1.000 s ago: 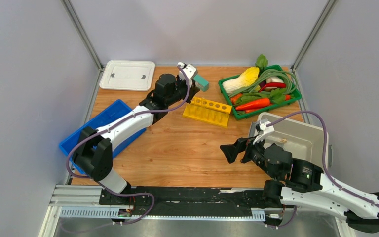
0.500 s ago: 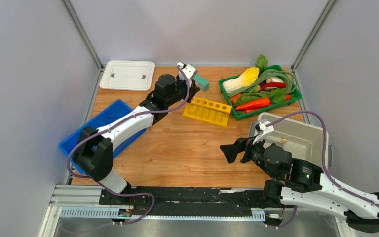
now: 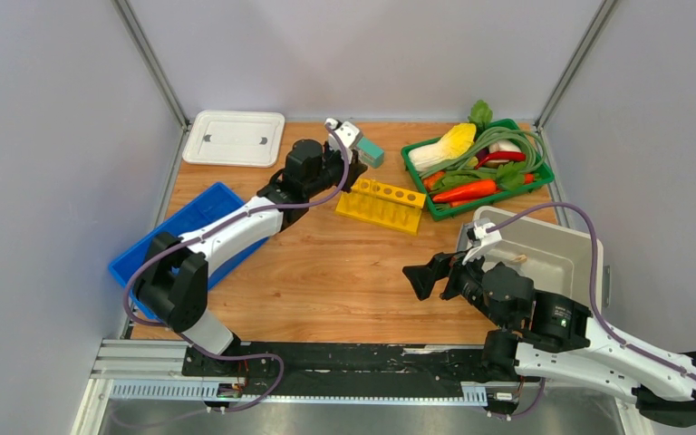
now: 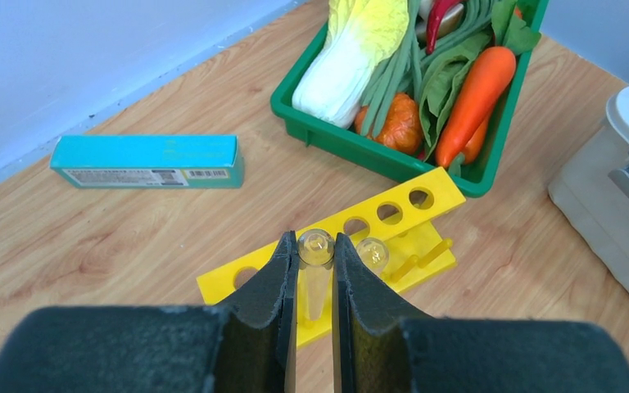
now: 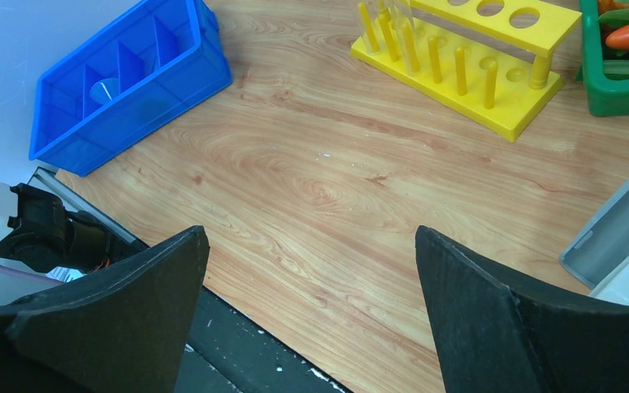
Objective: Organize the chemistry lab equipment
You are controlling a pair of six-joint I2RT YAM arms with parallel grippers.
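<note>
In the left hand (image 4: 315, 240), glass tube (image 4: 314, 286) upright.

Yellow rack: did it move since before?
No. The yellow rack sits at the same spot beside the green basket as before.

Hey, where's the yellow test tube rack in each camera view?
Top external: yellow rack, back centre of the table, left of the green basket.
Left wrist: rack lower centre, lying diagonally.
Right wrist: rack along the top, right of centre.
Shared landmark: green basket, next to it in all three.
</note>
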